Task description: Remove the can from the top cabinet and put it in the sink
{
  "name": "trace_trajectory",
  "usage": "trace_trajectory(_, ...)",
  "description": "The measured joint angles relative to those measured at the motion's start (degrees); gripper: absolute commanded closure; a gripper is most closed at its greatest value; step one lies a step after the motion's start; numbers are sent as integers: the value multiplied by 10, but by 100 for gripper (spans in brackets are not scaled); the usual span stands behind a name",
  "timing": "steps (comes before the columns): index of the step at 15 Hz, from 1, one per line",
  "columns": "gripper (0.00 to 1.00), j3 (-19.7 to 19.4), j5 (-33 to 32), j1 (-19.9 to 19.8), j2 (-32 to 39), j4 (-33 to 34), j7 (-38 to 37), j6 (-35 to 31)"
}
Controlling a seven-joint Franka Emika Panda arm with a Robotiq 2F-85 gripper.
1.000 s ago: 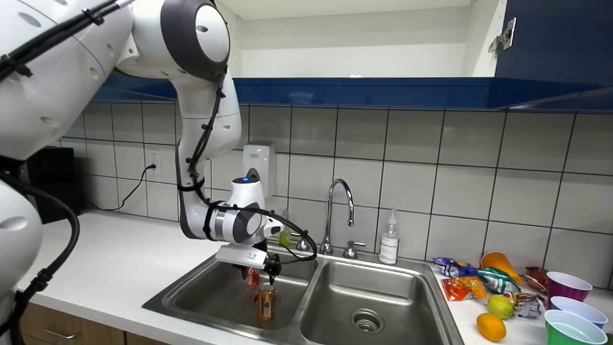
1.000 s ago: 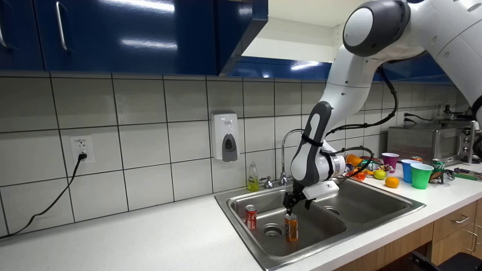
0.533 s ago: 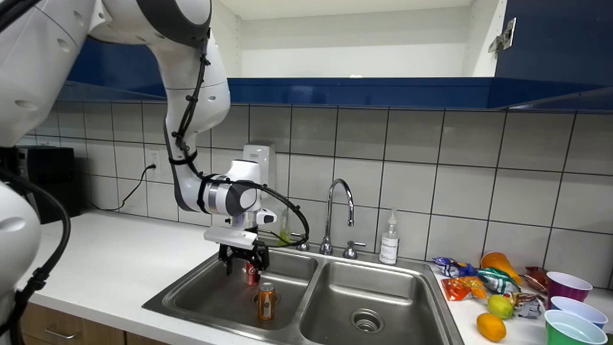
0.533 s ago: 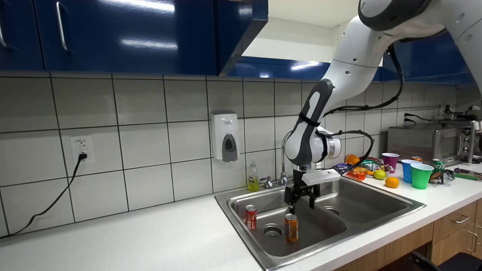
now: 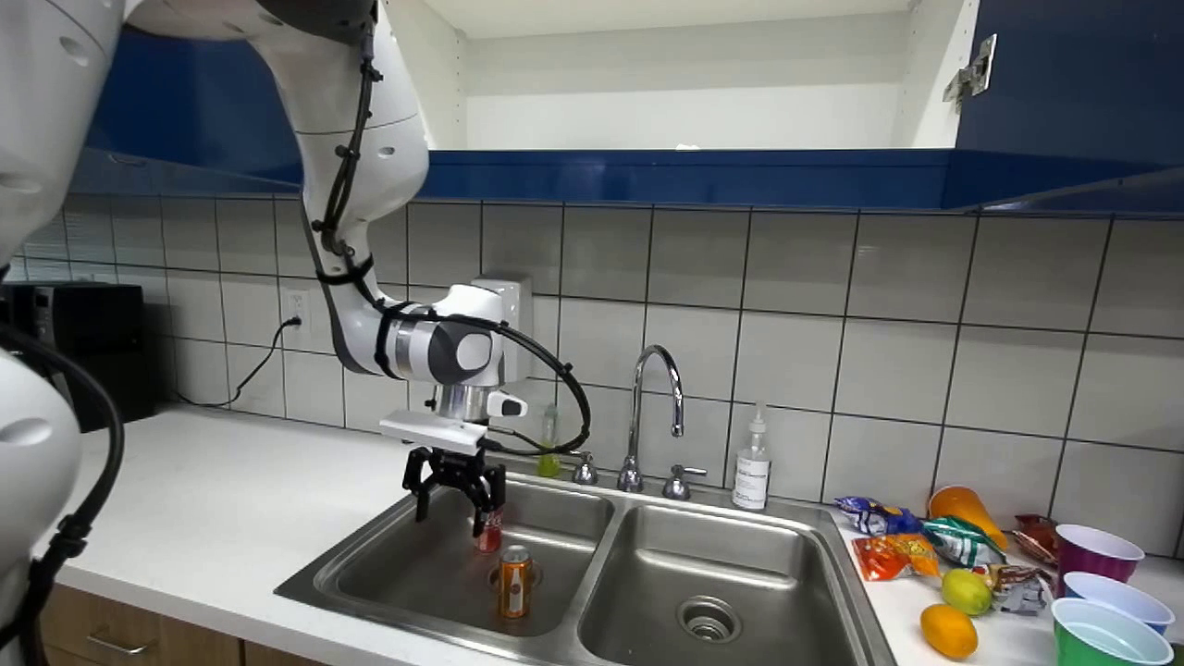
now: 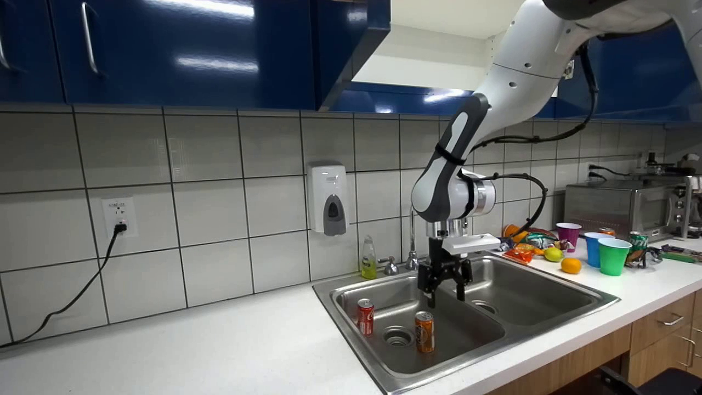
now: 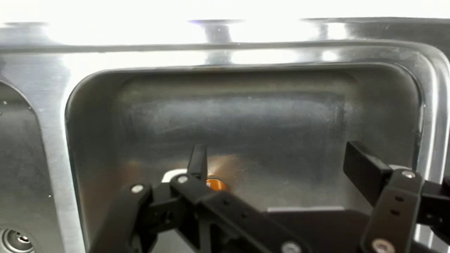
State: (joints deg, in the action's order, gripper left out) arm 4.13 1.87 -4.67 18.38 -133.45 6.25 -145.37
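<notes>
Tool (image 5: 450,518): jaws wide, nothing held between them; fingers (image 7: 364,168) point down above the basin (image 5: 398,573).
Orange can (image 6: 424,333): the task's thing, upright on the basin floor, lower than the tool and apart from it, just beside the drain (image 6: 398,336); in the wrist view a patch of orange behind a finger is probably it.
Can's handling: I expect a thin metal wall, light if drained, weightier if full; which, I cannot tell. Smooth, so probably slippery when wet, and apt to dent at mid-body under a hard squeeze.
Where to hold it: across the upper body just under the shoulder, one finger each side, coming straight from above; the rim is likely stiffer but gives little purchase.
Red can (image 6: 365,317): upright in the same basin, across the drain from the orange one.
Sink (image 7: 59,158): steel, two basins, the can in the one nearer the wall dispenser (image 6: 328,186); the placing looks done, leaving perhaps only a retreat.
Surface (image 6: 208,340): white, around the sink, bearing a green cup (image 6: 613,258) and an orange fruit (image 6: 571,266) beyond the other basin.
Top cabinet (image 5: 684,116): overhead, its white inside in view.
</notes>
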Motion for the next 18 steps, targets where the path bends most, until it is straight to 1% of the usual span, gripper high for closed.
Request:
trace_trajectory(7, 0, 0, 0, 22, -62, -28, 0, 68)
trace_trajectory(13, 0, 0, 7, 34, -93, -66, 0, 92)
trace_trajectory(18, 0, 0, 17, 45, -141, -104, 0, 118)
